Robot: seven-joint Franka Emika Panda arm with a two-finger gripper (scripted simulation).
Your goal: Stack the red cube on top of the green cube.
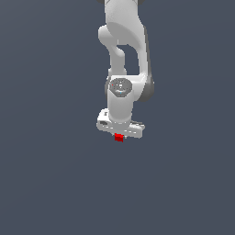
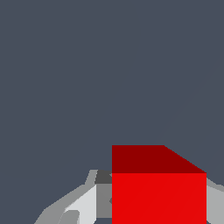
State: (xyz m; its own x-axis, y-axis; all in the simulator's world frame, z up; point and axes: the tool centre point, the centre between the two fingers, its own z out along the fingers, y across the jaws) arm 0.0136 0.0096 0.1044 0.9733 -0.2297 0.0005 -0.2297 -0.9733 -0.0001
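The red cube (image 1: 119, 137) shows as a small red block just under the white hand of my gripper (image 1: 119, 134) in the exterior view. Close up in the wrist view, the red cube (image 2: 158, 192) fills the space between the two fingers. A grey finger pad (image 2: 103, 199) lies against one side of it and the other finger (image 2: 214, 203) against the opposite side. My gripper (image 2: 158, 212) is shut on the cube. The green cube is out of view in both frames.
The white arm (image 1: 123, 55) rises above the gripper in the exterior view. A plain dark grey surface (image 1: 46, 174) surrounds it on all sides.
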